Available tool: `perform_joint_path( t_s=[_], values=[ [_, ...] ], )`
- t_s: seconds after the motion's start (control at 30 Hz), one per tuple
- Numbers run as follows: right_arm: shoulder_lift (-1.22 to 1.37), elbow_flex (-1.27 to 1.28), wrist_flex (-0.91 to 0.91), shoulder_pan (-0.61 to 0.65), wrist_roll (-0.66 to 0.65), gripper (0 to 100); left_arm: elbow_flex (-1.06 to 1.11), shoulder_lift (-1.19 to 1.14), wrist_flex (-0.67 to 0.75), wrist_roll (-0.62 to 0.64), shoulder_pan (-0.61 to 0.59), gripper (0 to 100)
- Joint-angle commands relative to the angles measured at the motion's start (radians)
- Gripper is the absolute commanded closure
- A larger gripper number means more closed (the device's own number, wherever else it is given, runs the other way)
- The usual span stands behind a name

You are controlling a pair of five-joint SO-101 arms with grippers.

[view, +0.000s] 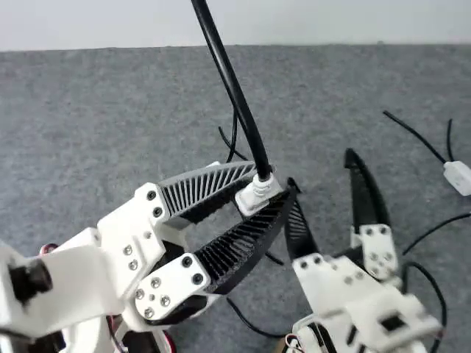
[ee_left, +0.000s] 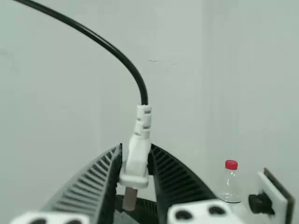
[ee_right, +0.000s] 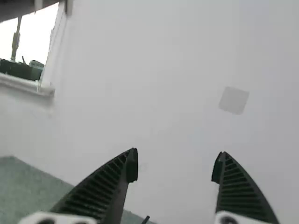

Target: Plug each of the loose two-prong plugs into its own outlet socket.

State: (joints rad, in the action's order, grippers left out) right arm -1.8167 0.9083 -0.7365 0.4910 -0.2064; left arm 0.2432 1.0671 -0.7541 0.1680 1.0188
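My left gripper is raised above the grey carpet and shut on a white two-prong plug. A thick black cable rises from the plug toward the top of the high view. In the left wrist view the plug stands upright between the ribbed fingers, prongs pointing down toward the wrist. My right gripper stands beside it, open, with nothing between its fingers. A white outlet socket lies on the carpet at the far right.
Thin black cables trail over the grey carpet at the right and behind the left gripper. In the left wrist view a small clear bottle with a red cap stands by a white wall.
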Motion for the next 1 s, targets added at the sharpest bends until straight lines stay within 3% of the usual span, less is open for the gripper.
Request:
perform_joint_path(
  t_s=[0.0, 0.13, 0.47, 0.77, 0.97],
  values=[
    [0.001, -0.135, -0.03, 0.008, 0.144, 73.6, -0.038, 0.0, -0.011, 0.152, 0.009, 99],
    [0.001, -0.138, -0.031, 0.008, 0.199, 73.6, -0.036, 0.0, 0.009, 0.218, 0.014, 99],
    [0.001, -0.178, -0.035, 0.019, 0.207, 73.7, -0.021, 0.0, 0.015, 0.213, 0.075, 99],
    [0.001, -0.193, -0.14, 0.288, 0.199, 73.7, -0.018, -0.002, 0.026, 0.218, 0.138, 99],
    [-0.001, -0.235, -0.232, 0.387, 0.207, 73.7, -0.016, -0.002, 0.025, 0.219, 0.178, 99]
  ],
)
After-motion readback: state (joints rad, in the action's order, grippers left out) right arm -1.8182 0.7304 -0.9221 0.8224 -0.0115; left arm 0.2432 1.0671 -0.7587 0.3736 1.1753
